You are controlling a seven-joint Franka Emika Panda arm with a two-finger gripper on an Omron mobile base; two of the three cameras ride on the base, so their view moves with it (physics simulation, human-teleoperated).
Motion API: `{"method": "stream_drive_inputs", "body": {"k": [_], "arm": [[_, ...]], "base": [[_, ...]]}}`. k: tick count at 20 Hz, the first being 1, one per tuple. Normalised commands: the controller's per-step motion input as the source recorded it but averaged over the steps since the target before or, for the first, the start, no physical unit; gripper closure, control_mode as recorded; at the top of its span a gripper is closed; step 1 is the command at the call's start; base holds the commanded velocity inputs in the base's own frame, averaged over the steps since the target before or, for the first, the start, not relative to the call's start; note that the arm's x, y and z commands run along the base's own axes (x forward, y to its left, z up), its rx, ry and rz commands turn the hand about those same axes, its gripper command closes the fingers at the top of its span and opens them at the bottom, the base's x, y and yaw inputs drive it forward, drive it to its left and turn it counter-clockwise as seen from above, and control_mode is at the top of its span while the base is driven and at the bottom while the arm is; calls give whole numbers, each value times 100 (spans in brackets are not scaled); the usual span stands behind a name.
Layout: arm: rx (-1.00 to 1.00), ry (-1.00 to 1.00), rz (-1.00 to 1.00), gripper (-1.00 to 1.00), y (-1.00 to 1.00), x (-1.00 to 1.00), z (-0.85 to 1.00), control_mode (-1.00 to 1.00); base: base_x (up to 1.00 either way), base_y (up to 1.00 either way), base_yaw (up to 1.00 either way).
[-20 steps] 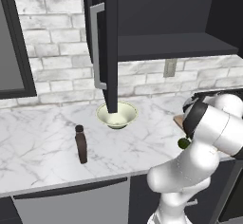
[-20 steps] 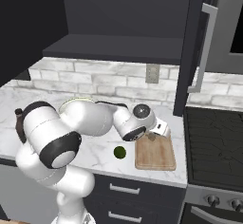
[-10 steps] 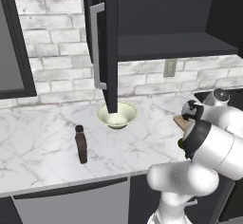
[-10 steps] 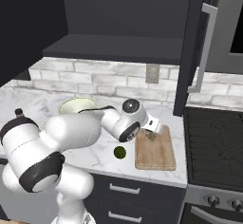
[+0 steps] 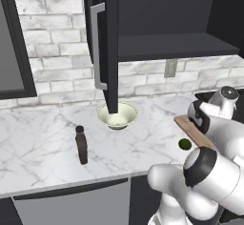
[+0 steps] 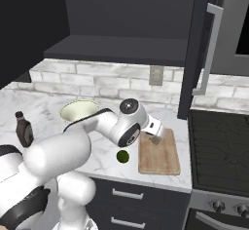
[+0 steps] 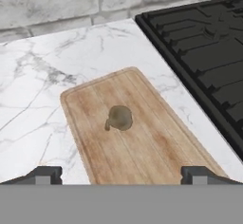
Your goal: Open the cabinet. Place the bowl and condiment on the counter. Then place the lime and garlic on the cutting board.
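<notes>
Tan garlic [image 7: 118,118] lies on the wooden board [image 7: 142,147] at the centre of the hand view, loose, with nothing touching it; in the right base view it shows as a small lump [image 6: 155,140] on the board's upper part. The fingers [image 7: 121,173] stand wide apart, one tip at the lower left and one at the lower right of the hand view, holding nothing and poised above the board. The lime [image 6: 122,156] sits on the marble tabletop [image 6: 104,156] just beside the board's left edge in the right base view, not on it; in the left base view it is the green ball [image 5: 184,144] at centre right. The bowl [image 5: 117,115] rests on the tabletop at the middle of the left base view, partly behind the open door of the cabinet [image 5: 107,43], and the bottle [image 5: 81,145] stands upright to the lower left of it. So the cabinet, bowl, bottle and garlic steps look done, and the lime seems to be the one step left. The next move probably calls for swinging the open fingers sideways off the board, lowering them over the lime, closing on it squarely so the ball does not roll away, then lifting it onto a bare part of the board clear of the garlic.
</notes>
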Motion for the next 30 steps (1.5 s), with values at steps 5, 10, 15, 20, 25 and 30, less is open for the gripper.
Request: {"method": "stream_drive_inputs", "body": {"k": [5, 10, 15, 20, 25, 30], "arm": [[0, 0, 0, -100, 21, -33, 10, -100], [-1, 0, 0, -100, 29, -29, 14, -100], [-2, -1, 0, -100, 25, -28, 3, -100], [-3, 0, 0, -100, 10, -37, 0, -100], [-5, 0, 3, -100, 6, -35, 0, -100], [-9, 4, 12, -100, 13, -15, 0, -100]], "base": [[0, 0, 0], [0, 0, 0], [0, 0, 0], [0, 0, 0], [0, 0, 0], [0, 0, 0]]}}
